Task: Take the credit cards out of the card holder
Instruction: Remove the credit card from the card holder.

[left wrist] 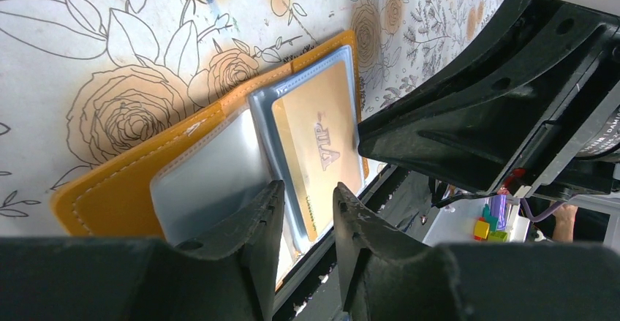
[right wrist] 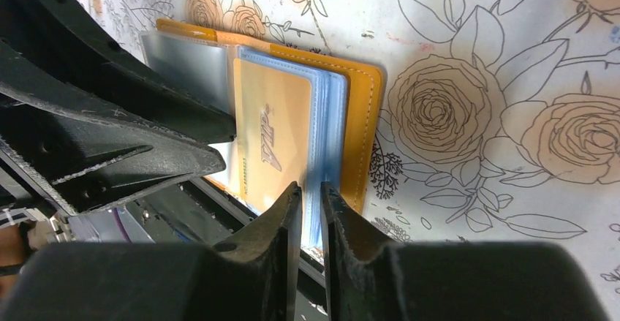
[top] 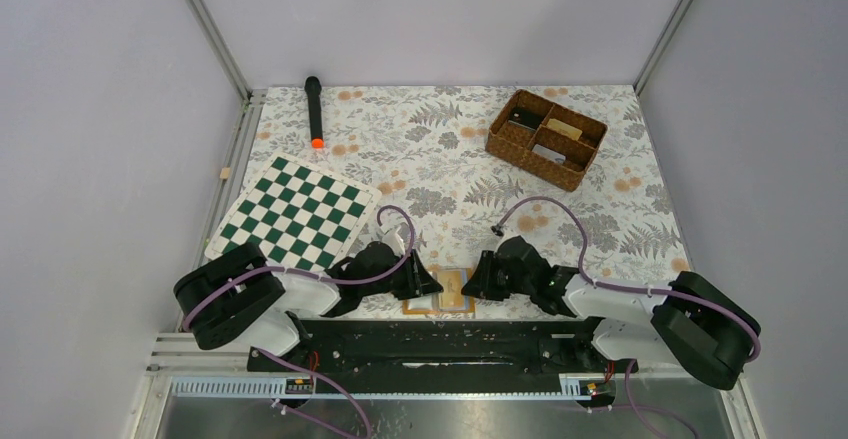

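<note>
orange-tan leather folding card holder (left wrist: 110,197) | beige flat rectangular card (left wrist: 322,145) (darker "VIP" print) | white floral-print table cover (top: 450,149), orange blooms | green-and-white checkered square board (top: 295,211)

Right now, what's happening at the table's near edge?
Both end effectors are at the orange-tan leather card holder, lying open on the floral cloth. The left end effector, jaws slightly apart, hovers at its clear plastic sleeves; the right end effector is at the sleeve edge. The beige printed card is not yet out.
</note>
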Motion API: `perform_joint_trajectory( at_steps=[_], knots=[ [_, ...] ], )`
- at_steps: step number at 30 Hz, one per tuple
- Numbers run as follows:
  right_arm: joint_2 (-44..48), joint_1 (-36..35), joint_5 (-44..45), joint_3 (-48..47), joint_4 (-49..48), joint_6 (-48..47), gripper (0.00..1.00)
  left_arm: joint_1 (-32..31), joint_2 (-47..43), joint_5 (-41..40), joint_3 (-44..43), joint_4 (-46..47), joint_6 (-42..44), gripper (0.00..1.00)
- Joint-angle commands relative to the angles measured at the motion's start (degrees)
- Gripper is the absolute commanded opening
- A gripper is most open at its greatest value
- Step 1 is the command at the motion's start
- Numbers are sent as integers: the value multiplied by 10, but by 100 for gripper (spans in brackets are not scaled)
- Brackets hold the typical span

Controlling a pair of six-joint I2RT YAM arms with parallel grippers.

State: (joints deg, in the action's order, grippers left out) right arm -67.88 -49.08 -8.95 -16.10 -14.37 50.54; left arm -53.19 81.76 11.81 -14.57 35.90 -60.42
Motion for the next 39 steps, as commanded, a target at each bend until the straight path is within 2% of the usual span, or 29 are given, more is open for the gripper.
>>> perform_joint_trajectory(
  at_steps=[1,10,18,28,32,38,39],
  knots=[
    [-11,-5,17,31,-24,11,23,3,3,10,-17,21,8,32],
    [-25,-5,28,56,-41,15,22,0,17,11,-13,38,5,36],
    [-30,-4,31,63,-45,18,16,-9,19,8,-15,51,-3,34],
    [-46,-5,25,70,-68,23,13,-15,11,27,-3,118,-10,25],
    [-50,-5,23,70,-73,25,12,-15,13,32,0,133,-11,18],
    [-50,-5,27,70,-71,27,12,-15,18,33,1,131,-11,0],
    [-49,-5,29,71,-70,27,12,-15,18,32,1,128,-11,0]
  ],
)
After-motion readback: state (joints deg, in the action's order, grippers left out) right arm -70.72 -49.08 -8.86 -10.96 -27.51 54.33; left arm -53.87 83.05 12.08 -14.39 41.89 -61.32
